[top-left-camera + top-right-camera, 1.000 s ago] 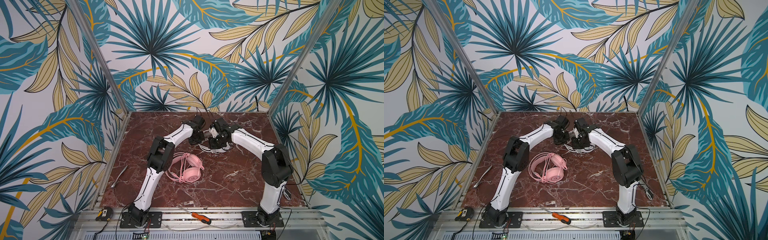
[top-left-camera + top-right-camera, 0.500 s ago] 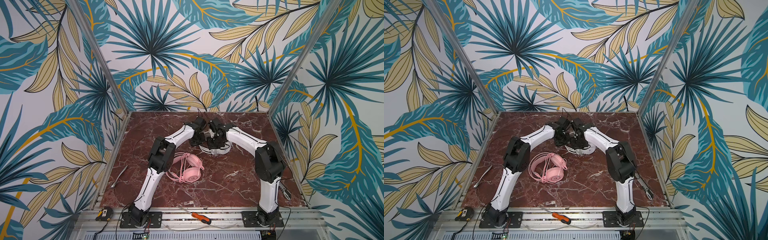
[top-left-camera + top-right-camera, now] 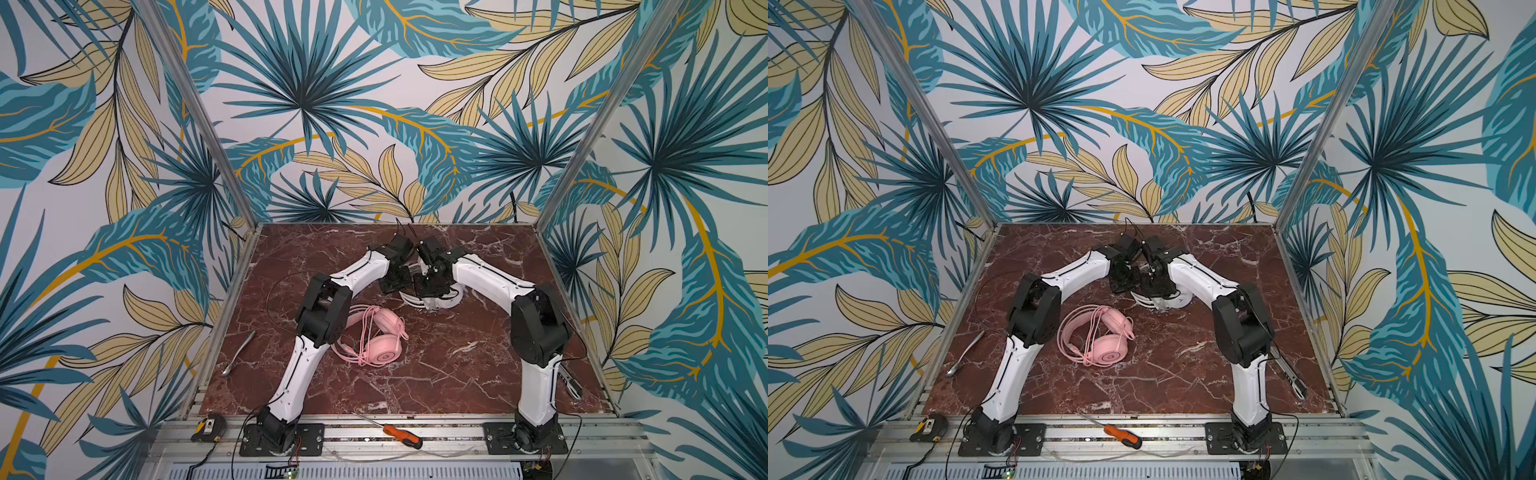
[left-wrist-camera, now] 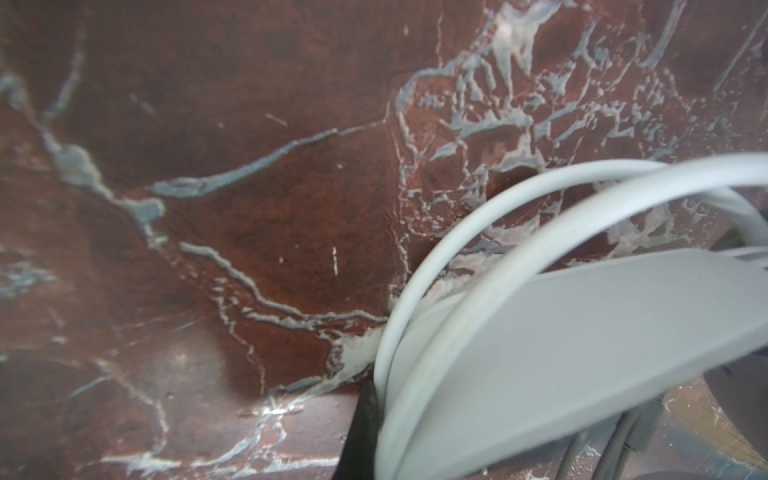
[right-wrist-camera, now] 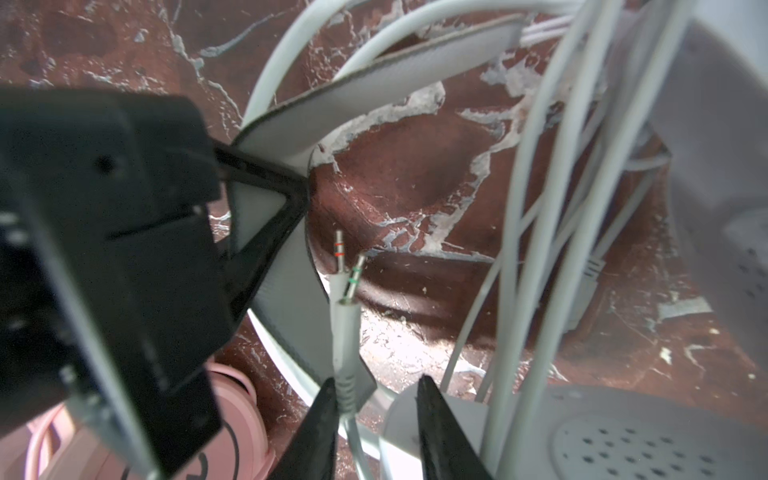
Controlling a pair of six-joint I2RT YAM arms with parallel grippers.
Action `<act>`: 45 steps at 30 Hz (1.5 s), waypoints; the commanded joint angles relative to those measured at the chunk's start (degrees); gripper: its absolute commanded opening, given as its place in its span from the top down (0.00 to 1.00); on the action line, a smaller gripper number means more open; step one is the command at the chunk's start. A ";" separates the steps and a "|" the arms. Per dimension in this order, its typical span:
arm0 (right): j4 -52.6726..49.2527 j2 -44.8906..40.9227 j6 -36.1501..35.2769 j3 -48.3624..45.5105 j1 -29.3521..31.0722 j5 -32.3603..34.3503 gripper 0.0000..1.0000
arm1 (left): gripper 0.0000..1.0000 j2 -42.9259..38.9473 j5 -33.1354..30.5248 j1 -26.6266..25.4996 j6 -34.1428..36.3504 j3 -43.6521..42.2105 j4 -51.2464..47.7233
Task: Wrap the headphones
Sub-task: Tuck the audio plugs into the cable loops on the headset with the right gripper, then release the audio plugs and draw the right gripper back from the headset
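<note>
Pink headphones [image 3: 376, 338]: centre of the tabletop [image 3: 457, 374], cable looped round them; they look wrapped.
White headphones [image 3: 440, 301]: upper centre, under both tools; cable [image 5: 540, 208] looped over the band, probably nearly wrapped.
Left tool [image 3: 392, 286]: together, clamped on the white headband [image 5: 374, 83].
Right tool [image 5: 376, 380]: apart, plug end [image 5: 345, 332] loose between the jaws.
Remaining: securing the plug end.

We count one pink headset [image 3: 384, 353] and one white headset [image 3: 1177, 300], two in all. We also find one wrench [image 3: 239, 352], one screwdriver [image 3: 402, 435] and one tape measure [image 3: 209, 428].
</note>
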 commanded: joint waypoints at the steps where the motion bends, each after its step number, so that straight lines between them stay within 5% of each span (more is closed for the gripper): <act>1: -0.24 -3.20 0.48 -0.84 -0.10 2.89 0.63 | 1.00 -3.44 1.98 -0.16 -0.12 0.15 0.36; 21: 6.50 -10.44 -0.45 -4.81 -0.06 4.05 0.52 | 1.00 -2.60 2.29 -0.07 0.06 0.76 -0.69; 31: 15.34 -23.17 -5.33 -14.40 -0.17 13.32 0.29 | 1.00 -1.22 1.67 -0.20 0.41 0.25 -0.69; 37: 17.78 -31.69 -7.07 -19.89 -1.42 17.60 0.01 | 1.00 0.57 0.82 -0.91 0.45 0.28 -0.61; 45: 15.12 -38.50 -8.64 -22.37 -5.62 15.37 0.00 | 0.96 4.34 0.78 -1.92 0.24 1.58 -0.71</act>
